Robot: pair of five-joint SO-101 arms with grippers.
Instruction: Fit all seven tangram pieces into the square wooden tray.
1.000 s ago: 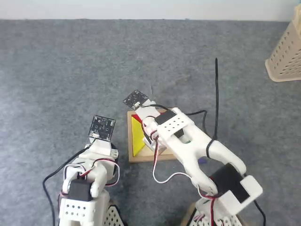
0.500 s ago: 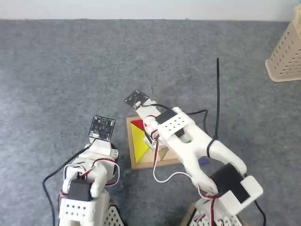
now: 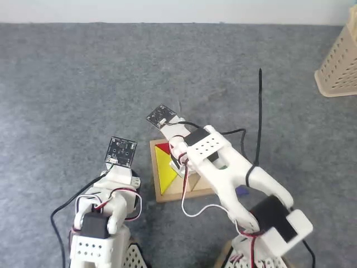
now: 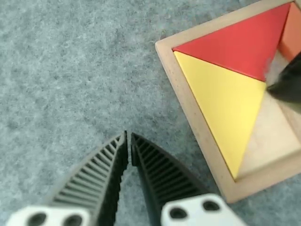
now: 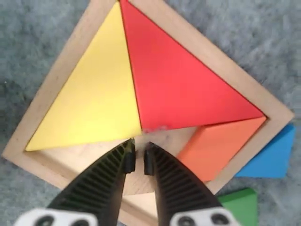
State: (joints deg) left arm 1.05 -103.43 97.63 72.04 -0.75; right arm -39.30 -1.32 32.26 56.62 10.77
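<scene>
Grey carpet covers the table; low in the centre of the high view sits the square wooden tray, holding a yellow triangle, a red triangle and an orange piece. A blue triangle and a green triangle lie just outside its rim. I'd guess they are light, stiff, smooth wood, best pinched across opposite edges. The right gripper, over the tray's bare floor, and the left gripper, over carpet, are both closed on nothing. I can read no writing on tray or pieces.

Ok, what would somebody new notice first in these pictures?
The big yellow triangle and red triangle lie side by side in the wooden tray on the grey carpet. The right hand hangs over the tray's bare part, and a blue piece and a green piece lie just outside its rim.
</scene>
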